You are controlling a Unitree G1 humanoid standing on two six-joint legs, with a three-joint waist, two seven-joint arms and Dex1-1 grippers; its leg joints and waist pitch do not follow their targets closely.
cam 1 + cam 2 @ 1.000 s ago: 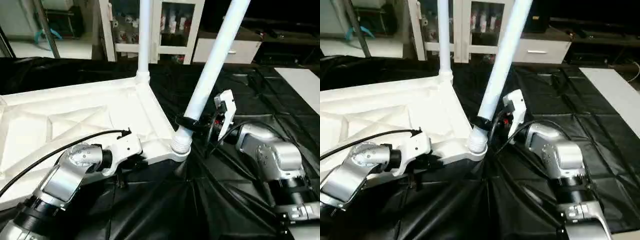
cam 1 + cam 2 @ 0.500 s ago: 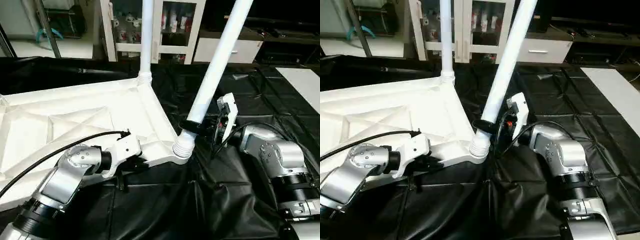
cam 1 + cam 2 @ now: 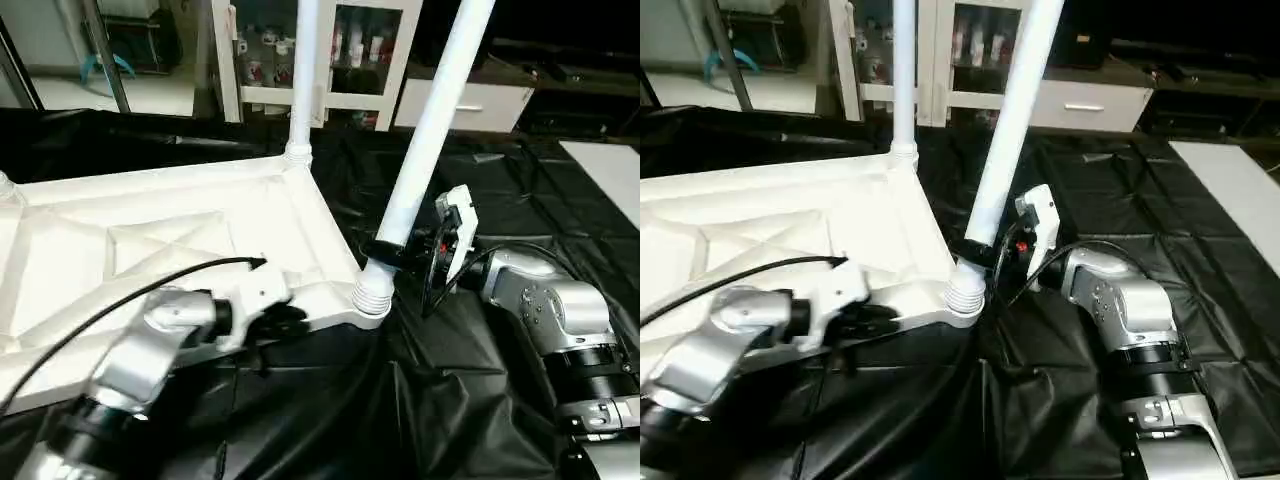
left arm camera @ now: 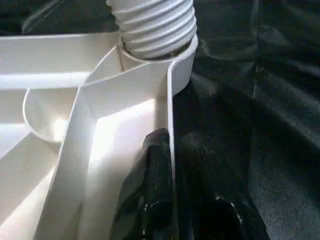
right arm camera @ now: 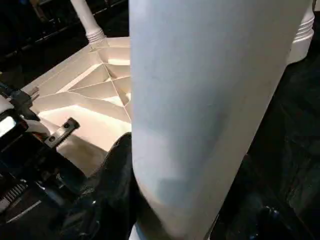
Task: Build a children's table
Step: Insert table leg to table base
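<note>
White ribbed plastic tabletop [image 3: 150, 240]: rim pinched by left tool [image 4: 172, 165]. Tilted white tube leg [image 3: 425, 130]: clasped by right tool [image 3: 385, 252].

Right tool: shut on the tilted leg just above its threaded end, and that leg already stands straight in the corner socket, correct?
Not straight. In the left eye view the right tool does clamp the leg just above its threaded end, but the leg leans in the corner socket of the table top.

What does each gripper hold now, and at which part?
Right gripper holds the tilted leg just above its threaded end; left gripper has its fingers astride the tabletop's edge wall.
</note>
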